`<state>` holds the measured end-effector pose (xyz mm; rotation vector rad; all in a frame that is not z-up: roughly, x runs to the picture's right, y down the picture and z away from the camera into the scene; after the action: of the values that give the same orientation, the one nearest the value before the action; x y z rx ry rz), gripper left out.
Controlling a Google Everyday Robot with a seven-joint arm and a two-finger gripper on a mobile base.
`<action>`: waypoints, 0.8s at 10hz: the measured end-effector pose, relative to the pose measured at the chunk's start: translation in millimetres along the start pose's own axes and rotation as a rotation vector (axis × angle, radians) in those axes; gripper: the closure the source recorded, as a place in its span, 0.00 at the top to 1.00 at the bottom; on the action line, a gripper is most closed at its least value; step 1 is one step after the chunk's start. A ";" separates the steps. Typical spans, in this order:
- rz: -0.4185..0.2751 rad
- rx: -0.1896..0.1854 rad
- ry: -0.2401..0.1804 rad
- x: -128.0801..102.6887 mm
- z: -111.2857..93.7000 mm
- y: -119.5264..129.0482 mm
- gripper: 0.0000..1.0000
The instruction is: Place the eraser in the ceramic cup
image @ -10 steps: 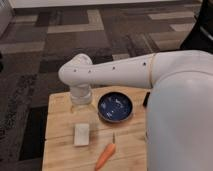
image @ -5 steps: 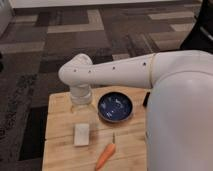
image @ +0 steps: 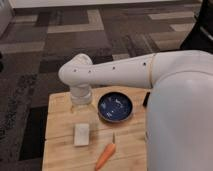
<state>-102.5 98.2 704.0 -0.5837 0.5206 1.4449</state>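
Over the last second no movement could be made out. The gripper (image: 81, 103), at the end of the white arm (image: 115, 72) and pointing down over the upper left part of the bench (image: 60, 150), stood at the same spot left of centre in the frame as in the earlier pictures. No rise, drop or sideways shift was visible. Nothing on the bench had changed place, and the framing of the scene had not altered either.
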 end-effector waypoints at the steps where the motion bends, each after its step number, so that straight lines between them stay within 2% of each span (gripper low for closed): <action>1: 0.000 0.000 0.000 0.0 0.0 0.0 0.65; 3: 0.008 0.000 0.002 -0.3 -1.2 -3.9 0.65; 6: 0.034 0.015 -0.005 -11.3 -12.7 -33.6 0.65; 8: 0.035 0.051 -0.003 -23.4 -25.2 -68.2 0.65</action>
<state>-35.4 61.6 703.9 -0.5340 0.5665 1.4610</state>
